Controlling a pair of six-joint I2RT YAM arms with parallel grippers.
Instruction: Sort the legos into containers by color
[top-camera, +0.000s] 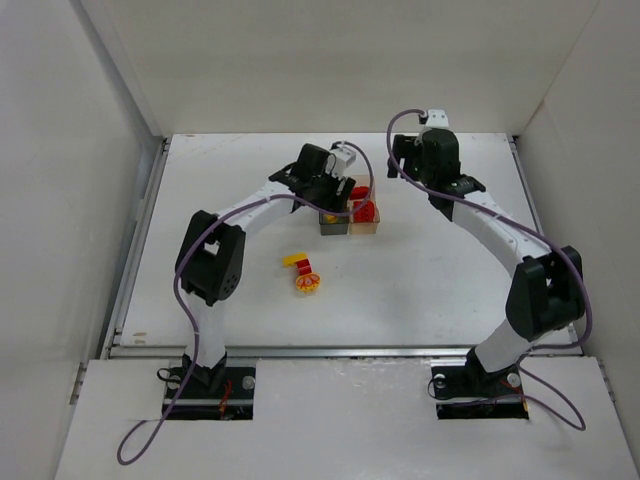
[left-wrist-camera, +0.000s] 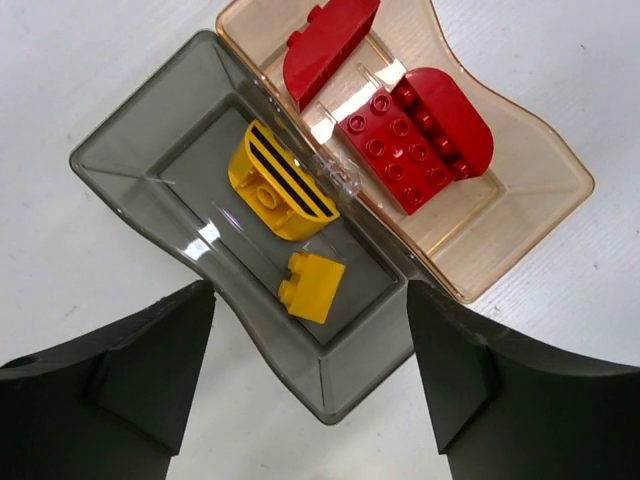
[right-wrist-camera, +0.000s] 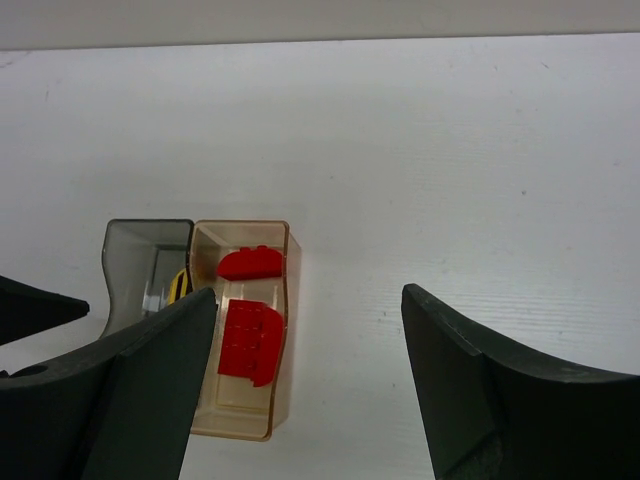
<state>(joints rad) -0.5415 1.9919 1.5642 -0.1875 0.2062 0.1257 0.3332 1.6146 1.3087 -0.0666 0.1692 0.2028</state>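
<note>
On the white table, the left arm is pictured stretched over the containers at mid-table, while the right arm is held off to the right, its wrist well apart from them. The joined pair is seen part-filled. Two yellow legos, a striped piece and a small block, lie in the grey bin. Two curved red pieces and a studded red block lie in the orange-tan bin. Three pieces are not yet sorted: a yellow piece, a red piece and a round red-and-yellow piece, touching or nearly so, on the table nearer the arm bases. Trouble is judged most likely from the light bins, which could be knocked or dragged if the left arm's fingers are swung low across the rim. The loose pieces could also be scattered by a badly centred pinch. The two-coloured round piece could be dropped in the wrong bin. The left gripper is shown spread wide and empty above the near end of the grey bin, a finger to either side; whether the bin is touched cannot be told. The right gripper is likewise spread wide, with nothing held, over bare table beside the orange-tan bin.
</note>
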